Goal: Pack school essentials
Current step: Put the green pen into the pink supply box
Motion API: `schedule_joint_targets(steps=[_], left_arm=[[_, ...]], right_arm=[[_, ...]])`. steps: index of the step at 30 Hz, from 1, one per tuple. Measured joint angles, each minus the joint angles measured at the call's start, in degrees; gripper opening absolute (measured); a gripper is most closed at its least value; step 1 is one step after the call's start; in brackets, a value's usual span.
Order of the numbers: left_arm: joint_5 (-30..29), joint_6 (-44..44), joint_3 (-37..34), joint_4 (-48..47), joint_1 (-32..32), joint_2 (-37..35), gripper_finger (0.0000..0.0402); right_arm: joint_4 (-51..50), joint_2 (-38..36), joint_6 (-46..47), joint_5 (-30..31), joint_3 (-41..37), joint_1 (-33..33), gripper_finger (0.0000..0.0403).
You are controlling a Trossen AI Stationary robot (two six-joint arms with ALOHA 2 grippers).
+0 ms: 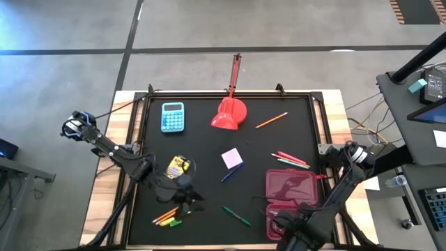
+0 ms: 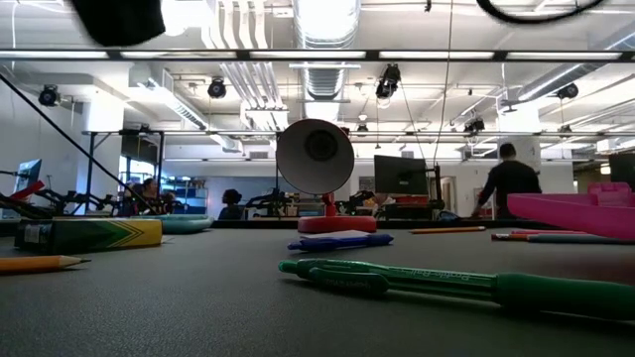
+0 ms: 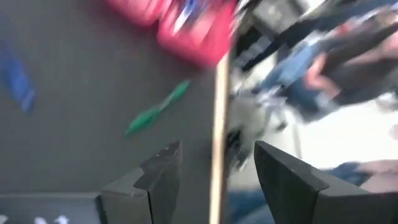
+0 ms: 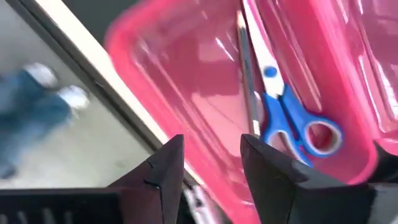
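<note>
So far only the blue-handled scissors (image 4: 292,121) and a thin pencil-like stick are lying inside the open pink plastic case (image 4: 186,87), which is sitting at the near right of the black table mat (image 1: 209,139). The right gripper (image 4: 211,163) is hovering just above them, its fingers standing apart with nothing between them. The left gripper (image 3: 214,171) is hanging at the near left, fingers apart and empty.

Everything else appears to be waiting: the yellow-green crayon box (image 1: 178,166), orange and yellow pencils (image 1: 166,217), green pen (image 1: 237,216), pink pens (image 1: 291,159), a stray orange pencil (image 1: 271,120), blue pen (image 1: 231,173) and pale pink note pad (image 1: 231,157).

Only the right wrist view is showing the scissors clearly; overhead, the arm is hiding that compartment. Only overhead is the light-blue calculator (image 1: 173,116) showing clearly.
</note>
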Motion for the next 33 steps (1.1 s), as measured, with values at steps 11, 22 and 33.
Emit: schedule_joint_targets(steps=[11,22,33], left_arm=[[0.2,-15.2,-0.2,-27.2,-4.6,1.4,0.0184],[0.7,-12.3,-0.3,-23.3,-6.4,12.1,0.0184],[-0.6,-9.4,-0.1,-21.8,-6.4,14.8,0.0184]], right_arm=[[5.6,-0.1,5.5,30.3,8.1,0.0,0.013],[10.7,-0.1,0.8,45.9,8.2,-1.5,0.0131],[10.9,-0.1,3.0,44.4,8.2,-4.1,0.0154]])
